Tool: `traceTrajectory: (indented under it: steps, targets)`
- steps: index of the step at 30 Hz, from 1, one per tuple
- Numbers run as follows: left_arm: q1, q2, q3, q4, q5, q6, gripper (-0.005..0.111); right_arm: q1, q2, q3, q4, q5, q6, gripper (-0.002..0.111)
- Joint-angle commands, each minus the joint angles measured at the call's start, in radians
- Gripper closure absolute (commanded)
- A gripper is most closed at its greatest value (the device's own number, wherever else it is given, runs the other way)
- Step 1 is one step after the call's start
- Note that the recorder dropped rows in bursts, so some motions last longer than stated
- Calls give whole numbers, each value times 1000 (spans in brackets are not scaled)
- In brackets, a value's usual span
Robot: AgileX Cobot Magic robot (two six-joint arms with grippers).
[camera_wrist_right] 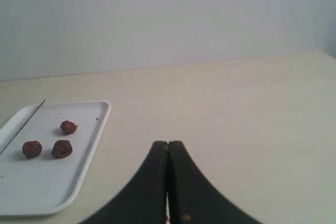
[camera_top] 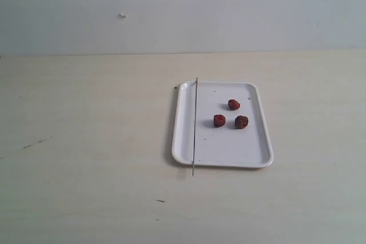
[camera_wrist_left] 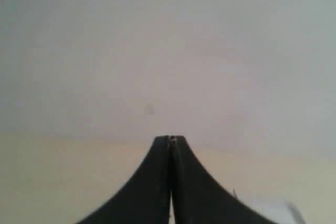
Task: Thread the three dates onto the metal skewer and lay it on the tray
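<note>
A white tray (camera_top: pixel 223 147) lies right of the table's middle; the right wrist view also shows the tray (camera_wrist_right: pixel 84 145). Three dates rest loose on it: one date (camera_top: pixel 234 104) at the back, one date (camera_top: pixel 219 120) at front left, one date (camera_top: pixel 241 122) at front right. The same dates (camera_wrist_right: pixel 68 127) (camera_wrist_right: pixel 32 149) (camera_wrist_right: pixel 62 148) appear in the right wrist view. The thin metal skewer (camera_top: pixel 195 127) lies along the tray's left rim, both ends overhanging; the skewer (camera_wrist_right: pixel 23 124) shows there too. My left gripper (camera_wrist_left: pixel 170 140) and right gripper (camera_wrist_right: pixel 168 144) are both shut and empty, out of the exterior view.
The pale wooden table (camera_top: pixel 86 141) runs back to a plain light wall (camera_top: pixel 183 10). A few small dark specks (camera_top: pixel 160 201) mark the tabletop near the front and left.
</note>
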Motion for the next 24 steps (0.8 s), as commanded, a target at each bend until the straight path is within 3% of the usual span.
traceTrajectory:
  steps: [1,5,9,10,12,17,24]
  targets:
    - [-23,406,-236,-13,479,24,106,-4,-4,5,-5,-2,-1,108]
    - [-113,644,-376,18,551,24,98,-4,-4,5,-5,-2,-1,108]
    - [-227,809,-489,62,578,24,81,-4,-4,5,-5,-2,-1,108]
    - [-294,869,-547,115,602,-9,71,-4,-4,5,-5,-2,-1,108]
    - [-357,919,-601,208,630,-89,65,-4,-4,5,-5,-2,-1,108]
    - [-472,1068,-809,458,771,-363,64,-4,-4,5,-5,-2,-1,108]
    - [-490,1238,-1039,462,892,-432,64,-4,-4,5,-5,-2,-1,108]
